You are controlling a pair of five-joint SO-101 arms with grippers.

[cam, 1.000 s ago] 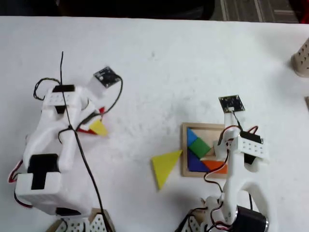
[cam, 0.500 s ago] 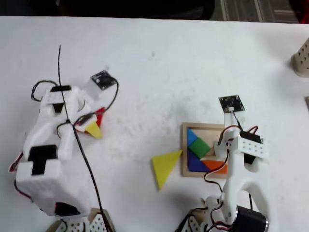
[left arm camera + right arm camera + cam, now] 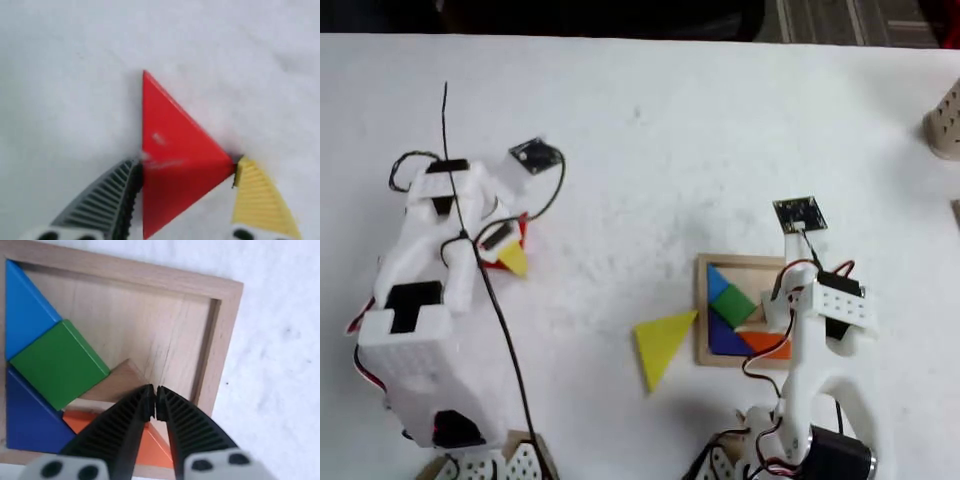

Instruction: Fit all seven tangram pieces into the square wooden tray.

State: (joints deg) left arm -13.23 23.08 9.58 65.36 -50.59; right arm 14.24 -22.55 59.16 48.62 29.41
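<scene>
Open white tabletop (image 3: 650,150) lies on every side of the red triangle (image 3: 165,130), which sits flat at the left, well apart from the tray (image 3: 701,310). The left gripper (image 3: 187,167) is clamped on it: the grey finger (image 3: 107,200) presses against one straight edge and the yellow finger (image 3: 257,200) meets the opposite corner.

In the tray, the light-blue triangle (image 3: 25,315), green square (image 3: 57,365) and dark-blue triangle (image 3: 25,415) pack one side. An orange piece (image 3: 75,420) lies along the adjoining rim, and a bare-wood piece (image 3: 117,382) rests beside the green square. The rest of the floor, toward the far corner, is bare wood. The right gripper (image 3: 154,395) hangs over that inner area above the bare-wood and orange pieces, its fingertips drawn together on nothing.

The large yellow triangle (image 3: 660,345) lies on the tabletop just outside the tray, one corner at its left rim.
</scene>
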